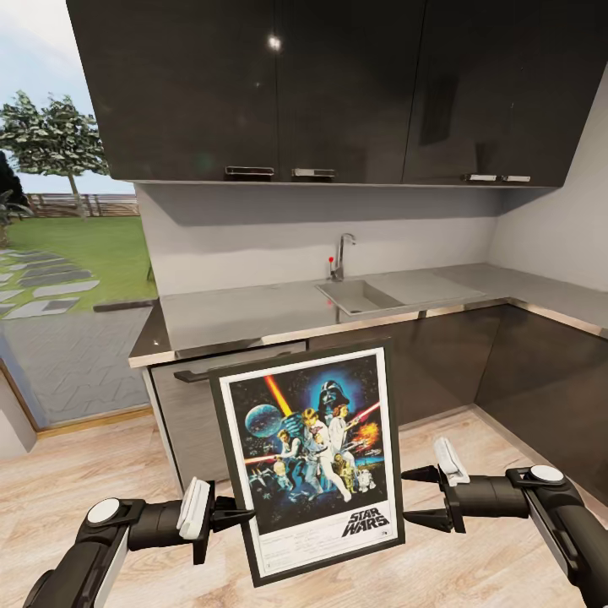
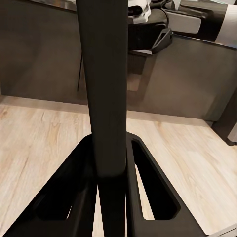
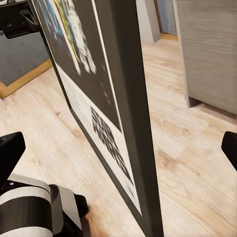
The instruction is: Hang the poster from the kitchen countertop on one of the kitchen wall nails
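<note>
Poster [image 1: 311,460]: portrait format, thin black frame, white border, dark blue artwork with a black "STAR WARS" logo at its lower right. It hung upright in the air in front of the robot, tilted slightly, above the pale wooden floor [image 1: 101,490] and clear of the worktop [image 1: 253,308].

Left gripper [image 1: 241,515]: black fingers [image 2: 148,192] closed on the poster's left frame edge near its lower corner; in the left wrist view the frame edge ran straight up between them.

Right gripper [image 1: 415,496]: fingers spread wide, just beside the poster's right edge, no contact to be seen. In the right wrist view the poster stood edge-on between the two finger tips, one of them [image 3: 10,153] well off to the side.

Worktop: smooth light-grey slab with a metallic front edge, L-shaped, on dark lower cabinets [image 1: 439,363].

Sink [image 1: 359,295]: recessed, grey, set into the worktop, with a chrome tap [image 1: 340,256] behind it.

Upper cabinets [image 1: 338,84]: dark, glossy, with metal handles.

Garden [image 1: 67,245]: lawn, trees and fence, visible at the left.
</note>
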Controlling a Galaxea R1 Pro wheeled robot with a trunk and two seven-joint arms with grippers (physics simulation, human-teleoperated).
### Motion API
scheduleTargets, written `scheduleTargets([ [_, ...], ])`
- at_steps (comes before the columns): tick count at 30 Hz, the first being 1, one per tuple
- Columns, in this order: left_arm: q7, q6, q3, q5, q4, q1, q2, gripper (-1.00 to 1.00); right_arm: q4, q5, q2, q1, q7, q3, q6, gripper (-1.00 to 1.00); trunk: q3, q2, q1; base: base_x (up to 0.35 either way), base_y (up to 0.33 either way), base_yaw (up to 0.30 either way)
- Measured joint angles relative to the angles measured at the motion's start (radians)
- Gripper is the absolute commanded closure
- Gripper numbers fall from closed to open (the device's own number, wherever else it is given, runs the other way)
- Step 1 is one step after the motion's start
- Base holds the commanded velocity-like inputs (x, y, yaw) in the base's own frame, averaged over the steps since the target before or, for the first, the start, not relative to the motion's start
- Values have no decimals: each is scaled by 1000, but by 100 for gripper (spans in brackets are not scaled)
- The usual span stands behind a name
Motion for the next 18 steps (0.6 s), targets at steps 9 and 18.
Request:
scheduleTargets([
  [9,0,-1,0,0,-1,0,0,100,1,0,10,0,0,3,0,-100,0,0,0,0,0,0],
  [18,0,-1,0,0,-2,0,0,100,2,0,13,0,0,5,-1,-100,0,0,0,0,0,0],
])
